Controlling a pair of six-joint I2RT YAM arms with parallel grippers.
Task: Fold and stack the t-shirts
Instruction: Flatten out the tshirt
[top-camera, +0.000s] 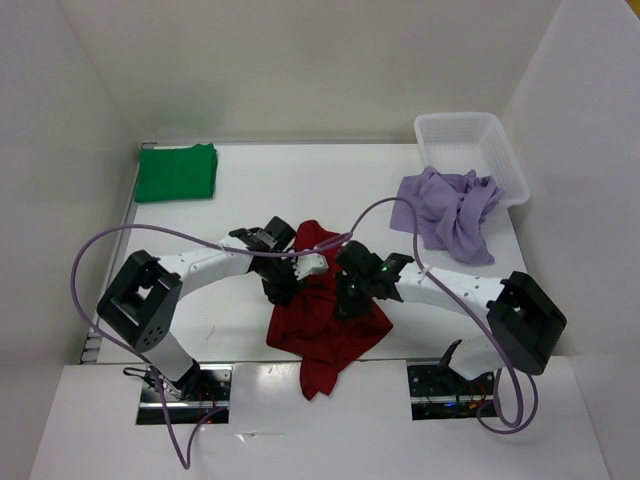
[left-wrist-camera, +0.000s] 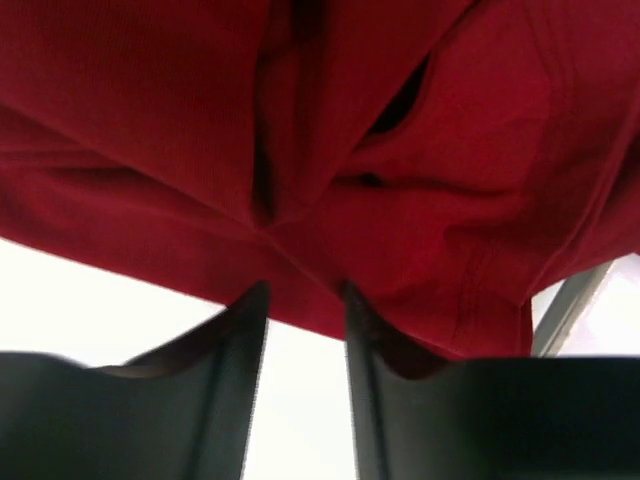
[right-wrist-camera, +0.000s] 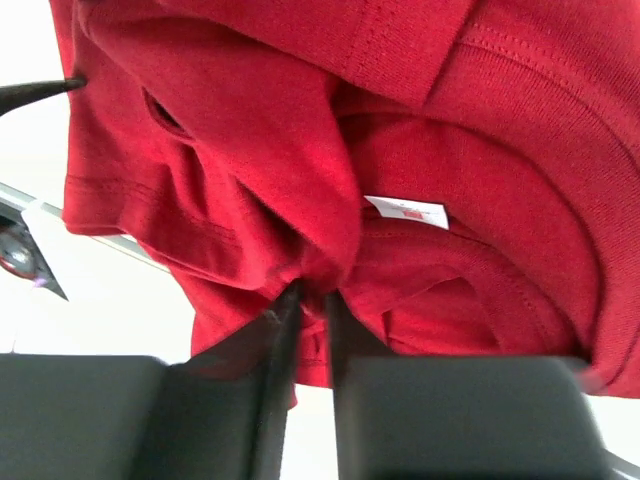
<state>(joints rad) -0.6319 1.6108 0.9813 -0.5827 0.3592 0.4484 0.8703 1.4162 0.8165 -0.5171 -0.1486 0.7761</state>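
Observation:
The dark red t-shirt lies bunched at the near middle of the table, its lower part hanging over the front edge. My left gripper sits at its left side. In the left wrist view the shirt's hem spans the tips of that gripper, whose jaws stand apart with white table showing between them. My right gripper is on the shirt's right side. In the right wrist view it is pinched on a bunched fold of the shirt, below the white neck label. The green t-shirt lies folded at the back left. The lavender t-shirt is crumpled at the back right.
A white lattice basket stands at the back right corner, with the lavender shirt spilling from its front. A purple cable loops over the left arm and across to the right arm. White walls close in the table on three sides.

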